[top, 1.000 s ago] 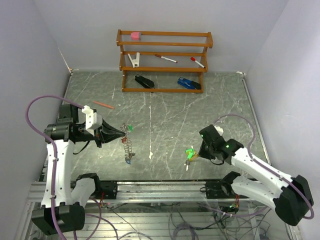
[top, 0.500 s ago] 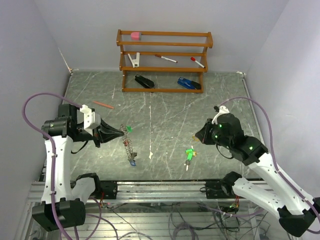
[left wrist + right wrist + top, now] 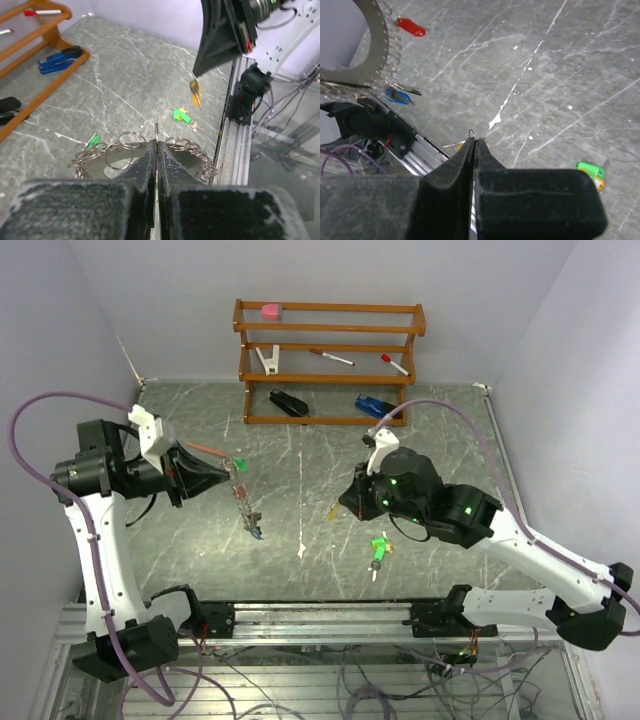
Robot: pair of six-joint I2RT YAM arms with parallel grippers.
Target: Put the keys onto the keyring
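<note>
Right hand (image 3: 473, 145) rose with yellow key (image 3: 196, 93) (left hand (image 3: 156, 146) pinches keyring (image 3: 374, 30)).

The keyring (image 3: 380, 44) is cut off at top-left.

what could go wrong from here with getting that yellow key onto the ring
1. The fingers of the right gripper pinch the yellow key only at its top, so it dangles and might swing or slip out.
2. The left gripper clamps the keyring by a thin edge with keys hanging off it; it could twist and spoil the line-up.
3. The green key lies on the table near the right arm and might get knocked.
</note>
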